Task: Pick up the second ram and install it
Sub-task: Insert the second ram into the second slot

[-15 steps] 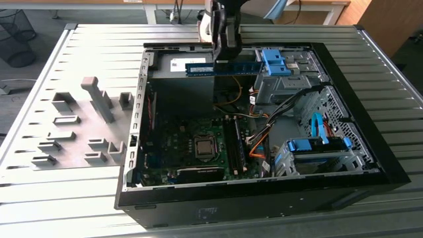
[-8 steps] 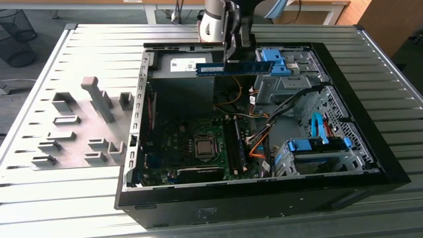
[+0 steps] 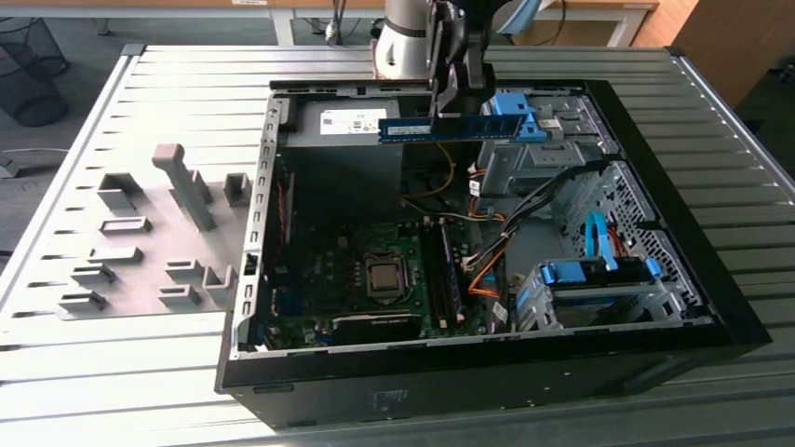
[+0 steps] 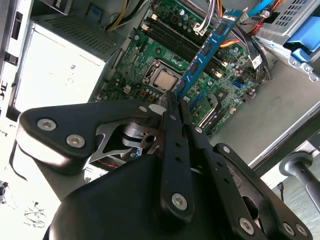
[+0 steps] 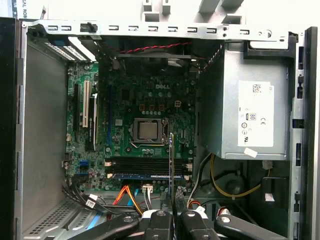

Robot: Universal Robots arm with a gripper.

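Gripping the second ram (image 3: 448, 128) in the gripper (image 3: 451, 115), jaws closed from above on both flat faces of the stick. Holding it level and on edge, well above the open computer case (image 3: 497, 391), near the power supply (image 3: 348, 121). In the first wrist view, hanging edge-on over the motherboard (image 5: 125, 100), clear of the memory slots (image 5: 145, 165) beside the processor socket (image 5: 148, 130). Blue stick (image 5: 145, 176) sitting in one slot.

From my remote station I see a white label (image 5: 256, 114) on the grey power supply (image 5: 217, 100), its print too fine to read, a short white word (image 5: 160, 86) on the motherboard (image 5: 125, 100) beside the power supply, a pale unreadable sticker on the second ram (image 3: 448, 128) near the power supply
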